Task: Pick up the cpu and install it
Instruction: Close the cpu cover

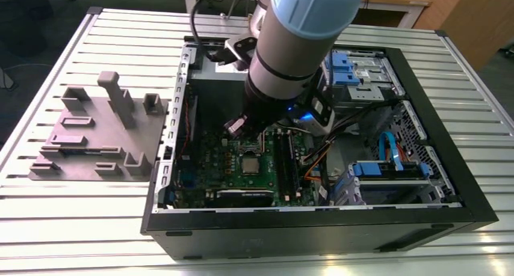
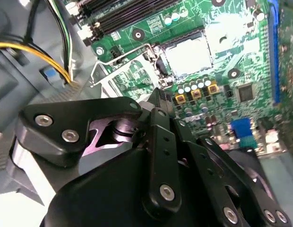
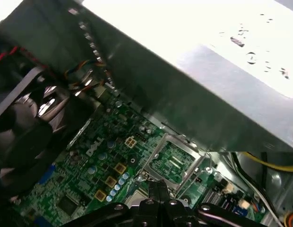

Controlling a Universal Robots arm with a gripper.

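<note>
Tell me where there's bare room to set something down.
Bare table slats border the grey moulded plate on its near and far sides in the exterior view. Inside the case it is crowded: arm, cables and drive bays around the cpu.

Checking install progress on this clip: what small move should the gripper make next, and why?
Probably a short straight lift clear: the cpu already lies in its socket, the gripper is shut and empty beside it, and the retention frame is open.
</note>
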